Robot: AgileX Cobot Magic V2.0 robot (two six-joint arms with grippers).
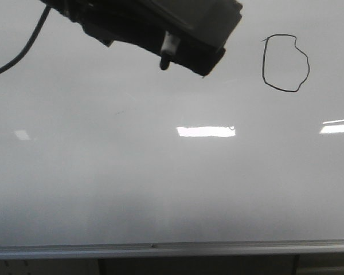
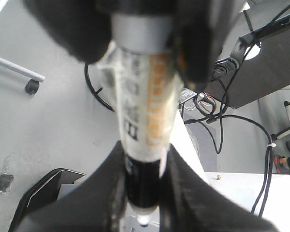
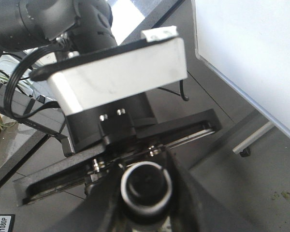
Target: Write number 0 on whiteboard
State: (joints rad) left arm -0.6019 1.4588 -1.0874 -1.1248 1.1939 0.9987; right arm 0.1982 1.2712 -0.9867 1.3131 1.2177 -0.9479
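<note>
The number 0 (image 1: pixel 285 63) sits high on the right of the whiteboard (image 1: pixel 160 189), its long axis upright, flat side left. The left pincer (image 2: pixel 144 193) is clenched on a marker (image 2: pixel 142 121), lengthwise between its fingers. The right pincer (image 3: pixel 142 186) grips a round dark-tipped barrel (image 3: pixel 144 182).

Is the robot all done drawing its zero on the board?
It looks nearly finished. The number 0 is already on the whiteboard as a closed, lopsided black loop, so the drawing part seems done. The left gripper has its fingers clamped around a marker, and an arm part hangs left of the loop. Nothing seems left to draw.
</note>
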